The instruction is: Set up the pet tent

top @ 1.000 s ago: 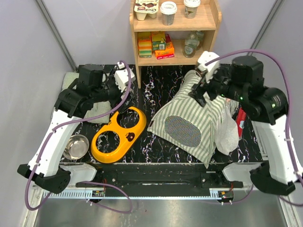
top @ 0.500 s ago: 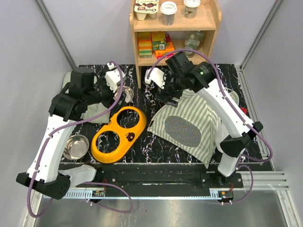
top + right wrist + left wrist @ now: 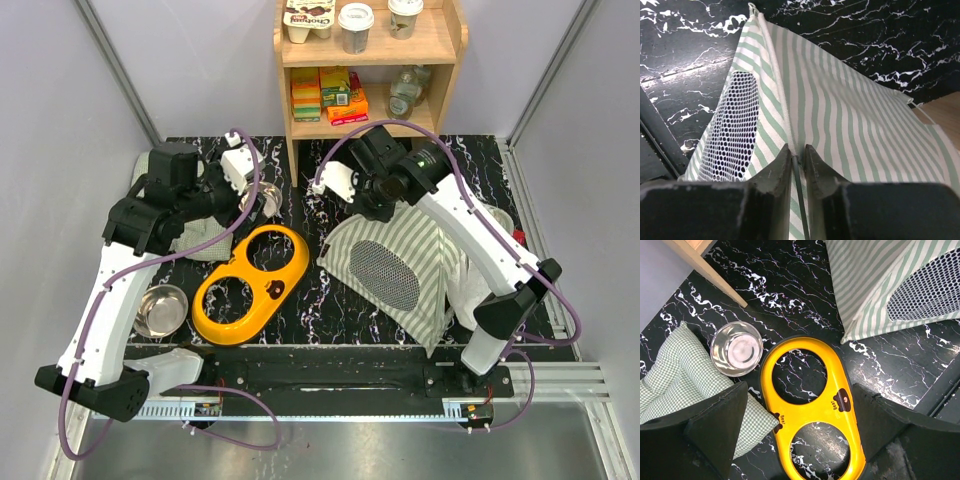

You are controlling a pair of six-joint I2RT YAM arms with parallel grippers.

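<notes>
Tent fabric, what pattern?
The pet tent is sage-green and white striped, with a white mesh panel; clearest in the right wrist view.

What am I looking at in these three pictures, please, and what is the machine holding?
These are two white robot arms, the left arm and the right arm, bolted at the near edge of a black marbled table. The wide picture comes from a fixed camera above and behind them. The other two come from a camera on each wrist, looking past its own fingers. On the table lie a striped pet tent, a yellow bowl holder, a steel bowl, a second steel bowl and a green checked cushion. A wooden shelf stands at the far edge. The right end effector is pinched shut on the pet tent's ridge. The left end effector hangs open, holding nothing.
</notes>
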